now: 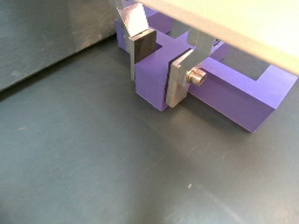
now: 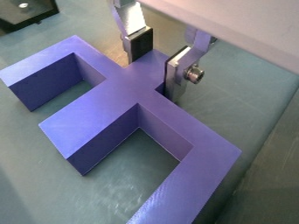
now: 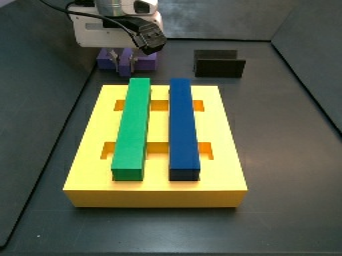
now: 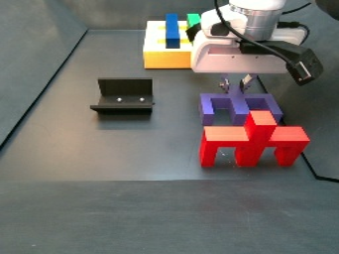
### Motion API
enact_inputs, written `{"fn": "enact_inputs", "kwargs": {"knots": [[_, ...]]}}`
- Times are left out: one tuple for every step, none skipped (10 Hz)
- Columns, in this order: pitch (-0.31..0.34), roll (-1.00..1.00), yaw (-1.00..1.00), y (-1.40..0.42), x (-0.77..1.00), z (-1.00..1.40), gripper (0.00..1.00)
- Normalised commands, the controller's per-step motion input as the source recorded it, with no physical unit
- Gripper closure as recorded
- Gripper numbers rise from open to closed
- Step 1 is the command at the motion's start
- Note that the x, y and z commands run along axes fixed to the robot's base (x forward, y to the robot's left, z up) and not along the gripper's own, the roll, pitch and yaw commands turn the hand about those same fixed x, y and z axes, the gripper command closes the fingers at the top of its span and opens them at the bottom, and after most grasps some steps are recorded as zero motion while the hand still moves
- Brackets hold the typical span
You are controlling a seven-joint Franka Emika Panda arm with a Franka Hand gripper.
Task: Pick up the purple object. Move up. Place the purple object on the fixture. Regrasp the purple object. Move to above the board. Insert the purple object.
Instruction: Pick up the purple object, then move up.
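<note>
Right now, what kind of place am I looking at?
Probably a robot test bench: a dark walled floor, a black L-shaped fixture, a slotted yellow board, and the end effector straddling a purple arch-shaped block's stub.

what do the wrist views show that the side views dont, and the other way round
Only the wrist views: the end effector finger pads close against the purple object's central stub.

Only the side views: the board with its green bar and blue bar, the whole fixture, and the red piece touching the purple object.

Both: the end effector low over the purple object, which lies on the floor.
</note>
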Motion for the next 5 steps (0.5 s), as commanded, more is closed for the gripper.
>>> {"fn": "enact_inputs", "kwargs": {"knots": [[0.000, 0.00, 0.00, 0.00, 0.00, 0.00, 1.00], [0.000, 0.00, 0.00, 0.00, 0.00, 0.00, 1.00], [0.000, 0.00, 0.00, 0.00, 0.00, 0.00, 1.00], [0.000, 0.00, 0.00, 0.00, 0.00, 0.00, 1.00], [0.000, 0.00, 0.00, 0.00, 0.00, 0.83, 1.00]]}}
